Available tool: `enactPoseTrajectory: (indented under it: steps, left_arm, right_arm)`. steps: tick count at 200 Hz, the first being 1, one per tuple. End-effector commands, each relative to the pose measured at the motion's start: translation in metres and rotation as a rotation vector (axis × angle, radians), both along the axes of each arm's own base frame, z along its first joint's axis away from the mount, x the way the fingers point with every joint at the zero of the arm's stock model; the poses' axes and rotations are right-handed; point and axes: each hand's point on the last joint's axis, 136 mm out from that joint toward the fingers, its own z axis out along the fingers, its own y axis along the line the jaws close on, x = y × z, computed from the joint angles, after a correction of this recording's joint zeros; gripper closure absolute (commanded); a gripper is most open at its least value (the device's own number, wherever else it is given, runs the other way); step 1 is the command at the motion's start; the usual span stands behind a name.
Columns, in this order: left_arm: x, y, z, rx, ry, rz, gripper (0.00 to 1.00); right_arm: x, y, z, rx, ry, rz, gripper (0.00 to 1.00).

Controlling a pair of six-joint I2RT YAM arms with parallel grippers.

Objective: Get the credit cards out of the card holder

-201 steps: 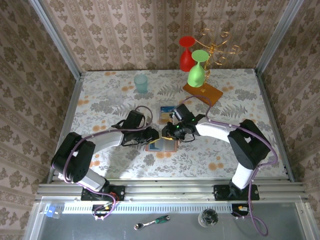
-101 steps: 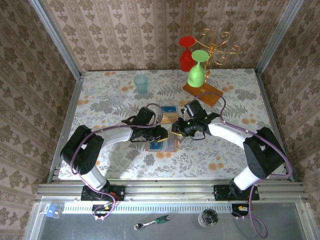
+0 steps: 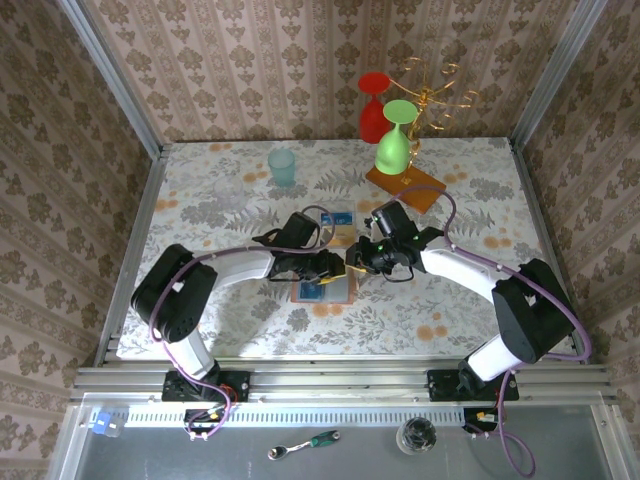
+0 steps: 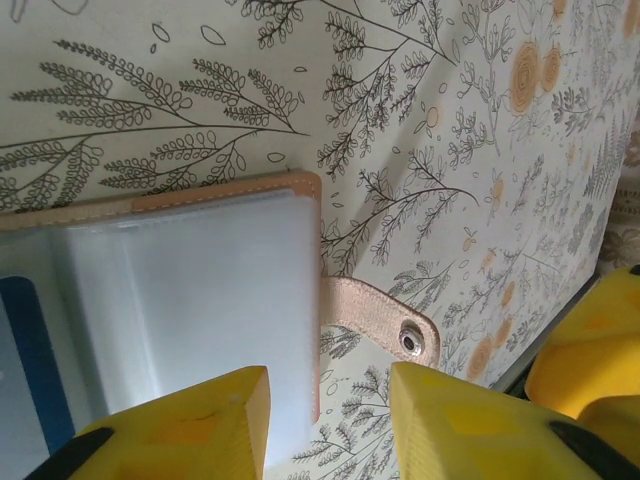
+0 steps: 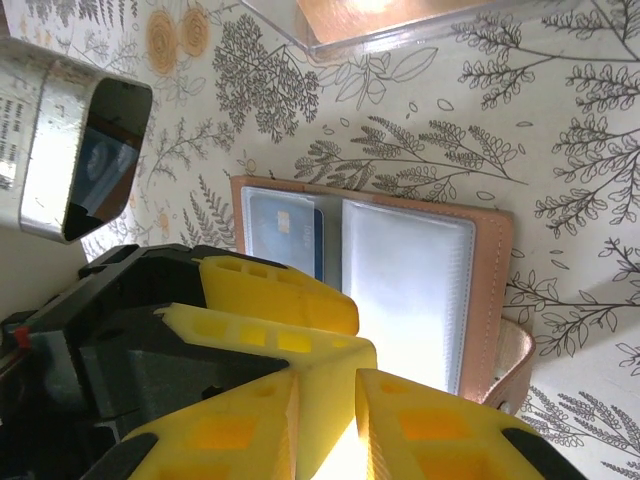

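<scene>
The card holder lies open on the flowered table, tan outside with clear sleeves inside. Its strap tab points off to one side. One blue credit card sits in the left pocket. My left gripper is open, its yellow fingers straddling the holder's edge by the tab. My right gripper hangs close over the holder, jaws a narrow gap apart, glare filling the gap. The two grippers nearly touch above the holder. More blue and tan cards lie flat just behind.
A teal cup stands at the back left. A gold rack on a wooden base holds a green glass and a red glass at the back right. Patterned walls enclose the table.
My left gripper's jaws have widened. Over the last second both grippers shifted a little to the right over the holder, and the left arm stretched further out while the right drew back.
</scene>
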Motion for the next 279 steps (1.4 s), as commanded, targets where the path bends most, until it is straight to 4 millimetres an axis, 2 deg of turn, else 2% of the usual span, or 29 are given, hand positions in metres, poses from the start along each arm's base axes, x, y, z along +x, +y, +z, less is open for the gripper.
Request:
enactPoseTrajectory:
  steps: [1, 30, 66, 105, 143, 205, 279]
  left_arm:
    - [0.008, -0.006, 0.017, -0.03, -0.033, -0.011, 0.61]
    - [0.012, 0.005, 0.019, -0.014, -0.043, 0.006, 0.61]
    - [0.018, 0.036, 0.016, 0.012, -0.051, 0.069, 0.64]
    - [0.017, 0.076, 0.004, 0.071, -0.042, 0.119, 0.67]
    - [0.013, 0.102, -0.013, 0.11, -0.011, 0.151, 0.72]
    - [0.007, 0.112, -0.032, 0.118, 0.022, 0.162, 0.74]
    - [-0.003, 0.116, -0.047, 0.124, 0.053, 0.175, 0.78]
  right_arm:
    - [-0.003, -0.004, 0.003, -0.008, -0.008, -0.002, 0.76]
    - [-0.002, -0.001, 0.004, 0.003, -0.002, 0.005, 0.76]
    - [-0.001, 0.007, 0.001, 0.011, 0.012, 0.022, 0.76]
    - [-0.002, 0.024, -0.003, 0.006, 0.027, 0.056, 0.76]
    - [-0.004, 0.041, -0.008, -0.007, 0.037, 0.092, 0.76]
    - [-0.008, 0.062, -0.017, -0.023, 0.052, 0.133, 0.76]
    - [-0.012, 0.073, -0.035, -0.025, 0.083, 0.156, 0.76]
